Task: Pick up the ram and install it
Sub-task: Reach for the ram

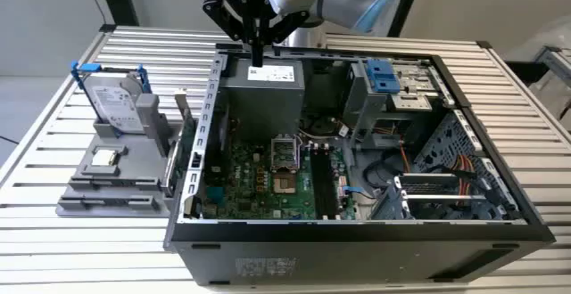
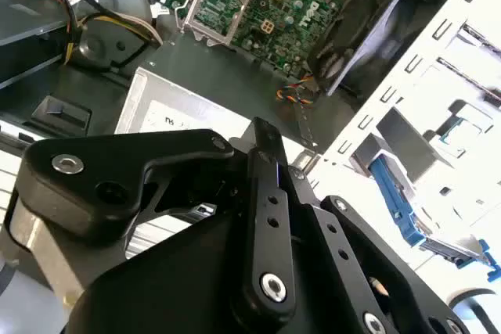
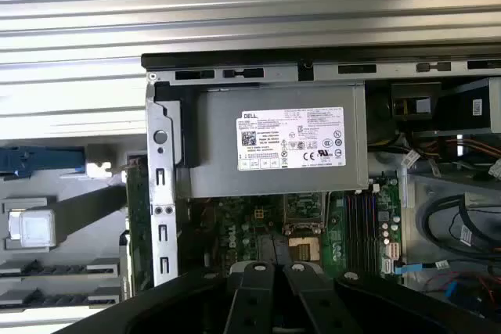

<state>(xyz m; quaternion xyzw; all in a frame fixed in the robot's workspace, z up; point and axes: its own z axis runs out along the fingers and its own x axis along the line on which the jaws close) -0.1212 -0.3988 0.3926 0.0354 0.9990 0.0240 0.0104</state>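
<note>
Grey metal of the power supply point(image 1: 263, 100) sits just under my gripper point(image 1: 257, 59), fingers pressed together on nothing. Picking up is not yet begun: the ram point(image 1: 175, 166) stands well apart. I judge the next move needs spread fingers above it.

Gripper point(image 3: 278, 273) in foreground; grey labelled power supply point(image 3: 270, 181) beside green motherboard point(image 3: 313, 224) in case point(image 3: 160, 193); slatted table point(image 3: 235, 5) beyond.
</note>
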